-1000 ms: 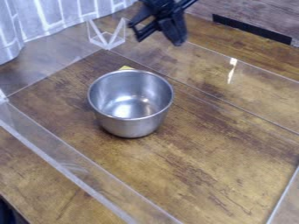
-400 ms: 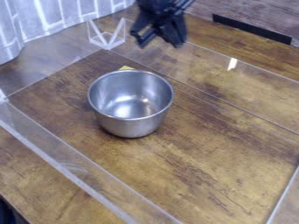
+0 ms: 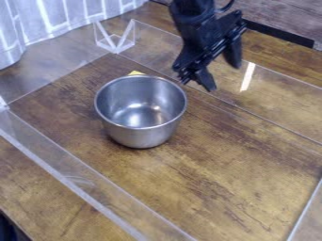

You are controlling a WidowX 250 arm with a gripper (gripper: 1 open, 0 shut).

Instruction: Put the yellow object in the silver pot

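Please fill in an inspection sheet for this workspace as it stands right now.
Surface: worn wooden table with clear panels along its edges.
Job's things: silver pot upright, inside looks empty; yellow object, only a sliver showing behind the pot's far rim.
Clutter: small clear wire-like stand at the back.
Grippers: black gripper hangs right of the pot, pointing down; nothing visible in it; open or shut unclear.
Cables: a thin black one beside the gripper arm.
Surroundings: pale curtain at back left.
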